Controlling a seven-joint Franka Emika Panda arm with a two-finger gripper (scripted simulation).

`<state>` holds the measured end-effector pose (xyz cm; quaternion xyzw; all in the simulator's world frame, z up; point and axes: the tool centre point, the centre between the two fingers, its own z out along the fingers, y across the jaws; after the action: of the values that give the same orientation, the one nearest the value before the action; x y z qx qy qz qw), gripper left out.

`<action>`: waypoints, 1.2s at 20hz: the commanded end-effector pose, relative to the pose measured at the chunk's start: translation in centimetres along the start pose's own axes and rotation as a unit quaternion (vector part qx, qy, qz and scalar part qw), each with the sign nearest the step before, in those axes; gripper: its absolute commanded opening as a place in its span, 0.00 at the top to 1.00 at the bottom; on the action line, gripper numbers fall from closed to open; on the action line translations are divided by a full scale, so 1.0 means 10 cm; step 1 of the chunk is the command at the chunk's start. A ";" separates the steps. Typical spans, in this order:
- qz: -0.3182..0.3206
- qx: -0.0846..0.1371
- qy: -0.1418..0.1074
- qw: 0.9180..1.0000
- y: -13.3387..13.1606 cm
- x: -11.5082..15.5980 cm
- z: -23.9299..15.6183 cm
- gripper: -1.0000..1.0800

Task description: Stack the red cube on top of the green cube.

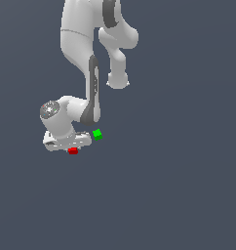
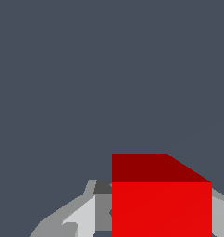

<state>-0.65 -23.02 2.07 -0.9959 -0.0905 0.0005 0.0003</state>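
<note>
The red cube sits right under the white hand, and my gripper is down over it. In the wrist view the red cube fills the space between the two grey fingers, which press flush against its two sides, so the gripper is shut on it. The green cube lies a short way off toward the exterior view's right and slightly farther back, beside the arm's forearm. The green cube does not show in the wrist view.
The plain dark grey floor spreads all around. The arm's white links rise above the cubes in the exterior view.
</note>
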 end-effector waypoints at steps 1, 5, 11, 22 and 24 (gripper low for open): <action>0.000 0.000 0.000 1.000 0.00 0.00 -0.04 1.00; 0.000 0.000 0.000 1.000 0.00 0.00 -0.19 1.00; 0.000 0.000 0.000 1.000 -0.01 -0.01 -0.60 1.00; 0.000 0.000 0.000 1.000 0.00 0.00 -0.99 1.00; 0.000 -0.001 0.001 1.000 0.00 0.00 -0.98 1.00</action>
<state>-0.63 -23.03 11.87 -0.9959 -0.0904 -0.0006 -0.0002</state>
